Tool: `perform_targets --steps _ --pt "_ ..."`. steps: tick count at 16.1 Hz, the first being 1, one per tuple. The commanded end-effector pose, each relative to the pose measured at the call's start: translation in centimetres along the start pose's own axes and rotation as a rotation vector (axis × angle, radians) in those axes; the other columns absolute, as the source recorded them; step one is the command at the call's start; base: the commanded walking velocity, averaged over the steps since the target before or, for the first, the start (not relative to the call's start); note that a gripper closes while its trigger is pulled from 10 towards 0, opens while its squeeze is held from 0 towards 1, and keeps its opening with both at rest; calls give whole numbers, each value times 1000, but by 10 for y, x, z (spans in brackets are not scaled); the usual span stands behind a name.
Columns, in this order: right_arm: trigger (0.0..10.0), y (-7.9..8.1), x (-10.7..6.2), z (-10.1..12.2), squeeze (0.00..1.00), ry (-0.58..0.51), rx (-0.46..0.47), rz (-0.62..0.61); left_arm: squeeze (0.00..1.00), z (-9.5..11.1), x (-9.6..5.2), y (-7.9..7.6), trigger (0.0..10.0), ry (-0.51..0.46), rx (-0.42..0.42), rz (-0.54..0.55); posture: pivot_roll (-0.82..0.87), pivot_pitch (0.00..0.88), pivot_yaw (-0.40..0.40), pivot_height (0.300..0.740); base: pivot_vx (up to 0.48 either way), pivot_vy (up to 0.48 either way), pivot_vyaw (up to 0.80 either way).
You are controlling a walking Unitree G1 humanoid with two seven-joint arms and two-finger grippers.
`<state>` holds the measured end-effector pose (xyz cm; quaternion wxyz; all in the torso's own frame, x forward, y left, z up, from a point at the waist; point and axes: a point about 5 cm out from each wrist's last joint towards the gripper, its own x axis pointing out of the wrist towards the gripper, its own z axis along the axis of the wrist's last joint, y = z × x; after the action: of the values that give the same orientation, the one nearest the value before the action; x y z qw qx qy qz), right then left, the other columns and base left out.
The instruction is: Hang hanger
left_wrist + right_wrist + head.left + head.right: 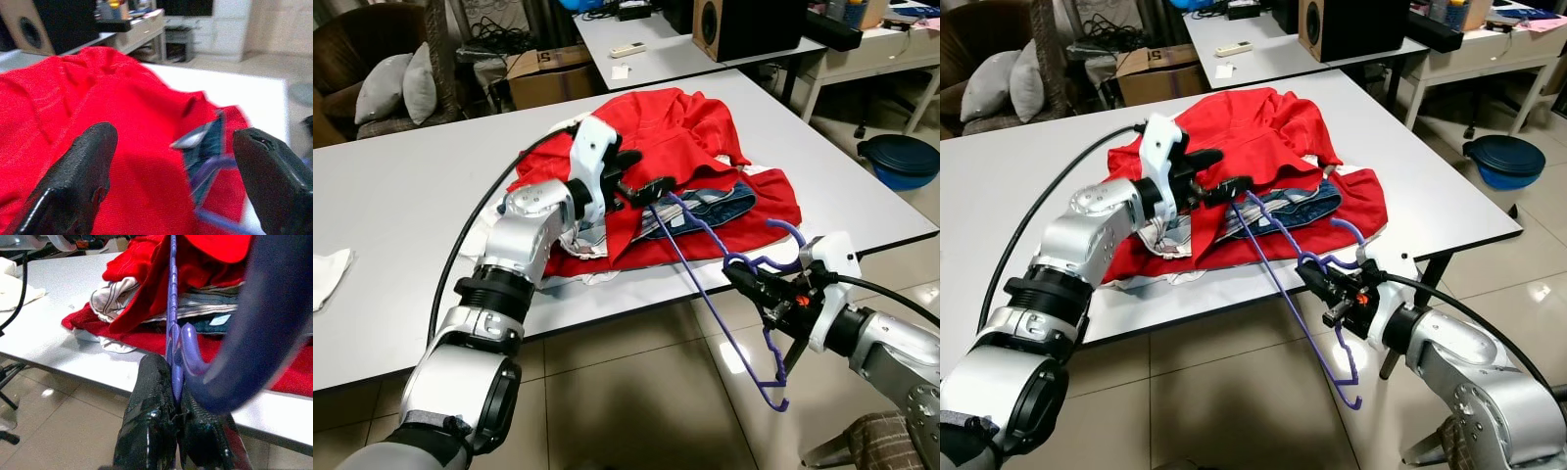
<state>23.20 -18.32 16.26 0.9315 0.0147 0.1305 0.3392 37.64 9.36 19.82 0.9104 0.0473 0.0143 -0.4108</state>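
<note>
A purple plastic hanger [705,294] slants from the clothes pile down past the table's front edge. My right gripper [744,276] is shut on the hanger just below its hook [790,232], off the front edge of the white table [401,206]; the right wrist view shows both fingers [151,426] pinching the purple bar [172,318]. My left gripper [641,186] is open above the red garment [685,132] on the pile, with its fingertips near the hanger's far end. In the left wrist view red cloth [122,122] lies between its spread fingers [83,171].
Under the red garment lie a blue denim piece [715,206] and white cloth [587,245]. A white rag [328,274] sits at the table's left edge. A second table [656,39] with a speaker stands behind. A blue lidded basin [901,159] is on the floor at right.
</note>
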Motion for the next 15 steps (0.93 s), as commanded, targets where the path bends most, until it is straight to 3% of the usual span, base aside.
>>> perform_targets --steps 1,2,4,12,14,15 --pt "10000 -2 3 6 0 -25 -23 -14 753 4 -7 6 10000 20 66 41 -172 0 150 740 0 0 0" --pt "10000 -5 5 9 0 -29 -30 -19 0 3 -13 8 10000 50 93 56 -172 0 149 740 0 0 0" --pt "10000 -6 8 14 0 -39 -43 -6 0 0 -19 13 10000 102 170 121 -168 0 144 740 0 0 0" --pt "10000 -5 21 19 0 -36 -67 43 0 -15 -5 -11 10000 120 34 72 -166 0 136 740 0 0 0" --pt "10000 -5 22 20 0 -33 -76 52 0 -21 -5 -7 10000 175 81 120 -166 0 137 740 0 0 0" --pt "10000 -4 23 21 0 -36 -81 59 0 -26 -5 -4 10000 213 154 157 -168 0 136 740 0 0 0"
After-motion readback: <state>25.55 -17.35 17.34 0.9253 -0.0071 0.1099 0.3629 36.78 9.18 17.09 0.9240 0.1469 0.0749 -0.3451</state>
